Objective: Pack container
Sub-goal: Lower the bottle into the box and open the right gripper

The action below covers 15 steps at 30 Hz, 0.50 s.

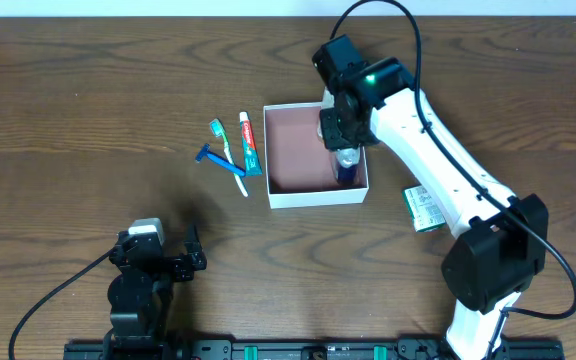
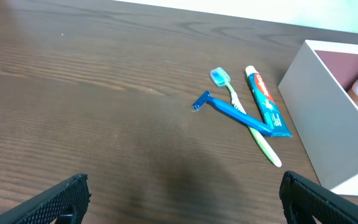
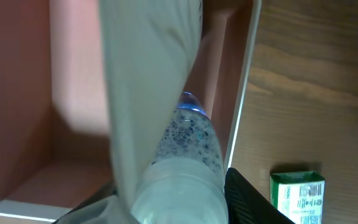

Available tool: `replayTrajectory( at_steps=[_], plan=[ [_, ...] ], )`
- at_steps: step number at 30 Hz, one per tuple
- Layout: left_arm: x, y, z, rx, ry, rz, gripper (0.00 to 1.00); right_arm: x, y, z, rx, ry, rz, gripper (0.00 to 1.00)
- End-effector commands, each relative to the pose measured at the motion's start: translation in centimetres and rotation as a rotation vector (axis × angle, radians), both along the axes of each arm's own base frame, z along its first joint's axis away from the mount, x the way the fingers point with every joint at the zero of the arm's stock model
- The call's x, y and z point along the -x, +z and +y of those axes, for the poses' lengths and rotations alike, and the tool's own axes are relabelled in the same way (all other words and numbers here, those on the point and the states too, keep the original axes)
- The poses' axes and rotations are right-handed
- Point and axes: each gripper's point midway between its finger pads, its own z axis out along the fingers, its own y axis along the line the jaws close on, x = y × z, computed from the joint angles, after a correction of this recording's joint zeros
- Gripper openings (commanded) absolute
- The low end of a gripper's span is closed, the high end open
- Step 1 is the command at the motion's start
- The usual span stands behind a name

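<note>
Container (image 1: 293,150): a square, shallow cardboard box lying flat at mid-bench (image 1: 88,120), open face up, its sides turned slightly off the bench edge; being square, it has no long axis. It is judged light, thin-walled and easily crushed or slid, so it is best steadied by a wall near a corner. The right jaws clamp a bottle (image 1: 345,168) just inside its right wall; the left jaws stand apart, well clear.
</note>
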Motion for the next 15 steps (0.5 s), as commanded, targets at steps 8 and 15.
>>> replayTrajectory(
  at_steps=[8,15],
  plan=[
    [0.05,-0.81,0.13,0.007,0.009,0.016,0.98,-1.01,0.73,-0.75,0.002,-0.007,-0.035,0.63],
    [0.05,-0.81,0.13,0.007,0.009,0.016,0.98,-0.81,0.8,-0.9,0.005,-0.008,-0.028,0.66]
  ],
)
